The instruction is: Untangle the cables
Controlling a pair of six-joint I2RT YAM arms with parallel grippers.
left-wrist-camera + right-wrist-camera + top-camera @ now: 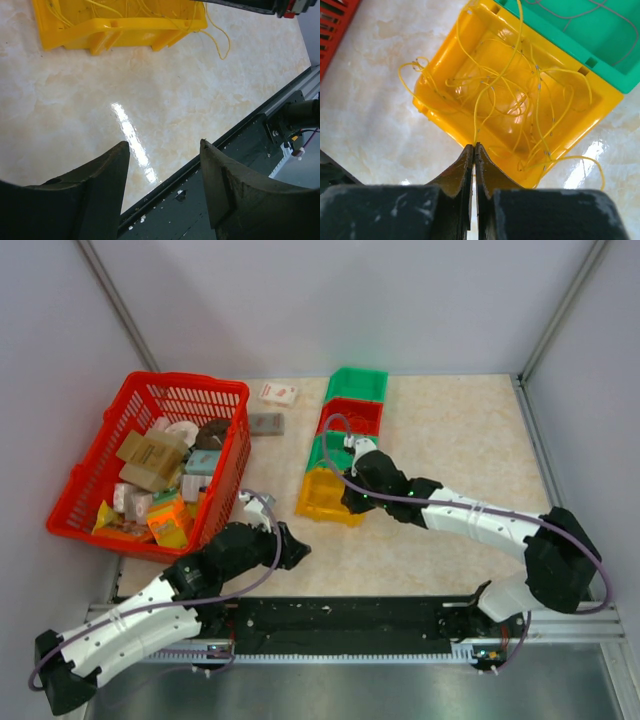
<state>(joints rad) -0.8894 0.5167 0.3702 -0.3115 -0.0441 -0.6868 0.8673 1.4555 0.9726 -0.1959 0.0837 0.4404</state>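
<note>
Thin yellow cables lie tangled in a yellow bin; loops hang over its rims. My right gripper is shut on one yellow cable strand at the bin's near rim; the strand rises from the fingertips into the tangle. In the top view the right gripper sits at the yellow bin. My left gripper is open and empty over the table's near edge; the yellow bin with cable loops lies ahead of it. In the top view the left gripper is near the front.
A green bin holding a thin reddish strand adjoins the yellow one; red and green bins continue the row. A red basket of packages stands at left. Two small packets lie beside it. The black base rail runs along the near edge.
</note>
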